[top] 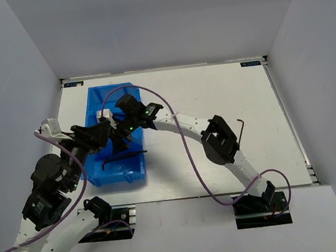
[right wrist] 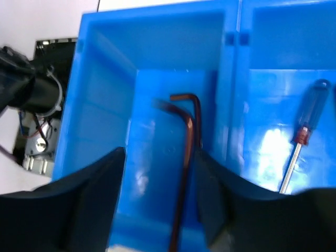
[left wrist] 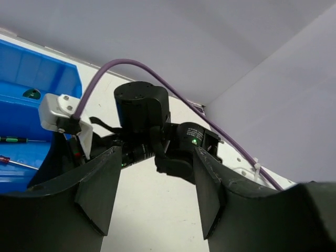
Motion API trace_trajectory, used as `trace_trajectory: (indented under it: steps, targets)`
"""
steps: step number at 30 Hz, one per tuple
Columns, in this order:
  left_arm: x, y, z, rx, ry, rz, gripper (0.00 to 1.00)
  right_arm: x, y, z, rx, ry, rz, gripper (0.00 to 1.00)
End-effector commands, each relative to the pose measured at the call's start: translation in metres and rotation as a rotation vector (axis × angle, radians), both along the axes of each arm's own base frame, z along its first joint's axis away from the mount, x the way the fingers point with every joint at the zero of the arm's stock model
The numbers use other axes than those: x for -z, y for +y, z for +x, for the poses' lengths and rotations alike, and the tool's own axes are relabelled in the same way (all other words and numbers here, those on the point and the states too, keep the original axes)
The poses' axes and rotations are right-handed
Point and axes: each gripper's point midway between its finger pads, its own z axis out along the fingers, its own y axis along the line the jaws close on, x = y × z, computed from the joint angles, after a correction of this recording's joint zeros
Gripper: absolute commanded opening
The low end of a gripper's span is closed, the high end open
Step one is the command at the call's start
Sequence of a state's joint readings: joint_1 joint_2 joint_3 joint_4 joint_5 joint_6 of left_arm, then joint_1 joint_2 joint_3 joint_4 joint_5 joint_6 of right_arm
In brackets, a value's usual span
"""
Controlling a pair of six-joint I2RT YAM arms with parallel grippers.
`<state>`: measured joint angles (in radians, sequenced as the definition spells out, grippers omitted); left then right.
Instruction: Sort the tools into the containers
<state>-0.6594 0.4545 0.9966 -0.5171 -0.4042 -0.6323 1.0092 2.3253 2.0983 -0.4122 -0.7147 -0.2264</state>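
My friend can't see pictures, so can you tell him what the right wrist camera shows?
A dark red-brown L-shaped hex key lies inside a blue bin, seen from above between the two dark fingers of the open right end effector. A blue-handled screwdriver lies in the neighbouring bin on the right.

Along the left edge of the tabletop (top: 213, 98), a row of bins (top: 103, 99); in the nearest, a hex key (right wrist: 186, 157); in the next, a screwdriver (right wrist: 310, 113); toward the right edge, a second hex key (top: 242, 132)
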Motion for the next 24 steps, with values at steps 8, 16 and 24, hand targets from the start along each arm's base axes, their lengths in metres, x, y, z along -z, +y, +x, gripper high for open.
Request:
trace_trajectory:
  steps: [8,16,24]
  targets:
    - [0.013,-0.02,0.007,0.067,0.018,0.025,0.58,-0.106,-0.03,0.045,0.269,-0.186,0.094,0.35]
    - [0.046,-0.07,0.025,0.226,0.077,0.058,0.15,-0.054,-0.231,0.124,0.843,-0.238,-0.287,0.0]
    - [0.139,-0.142,0.049,0.474,0.342,0.26,0.66,0.038,-0.454,0.083,1.233,0.079,-0.786,0.33]
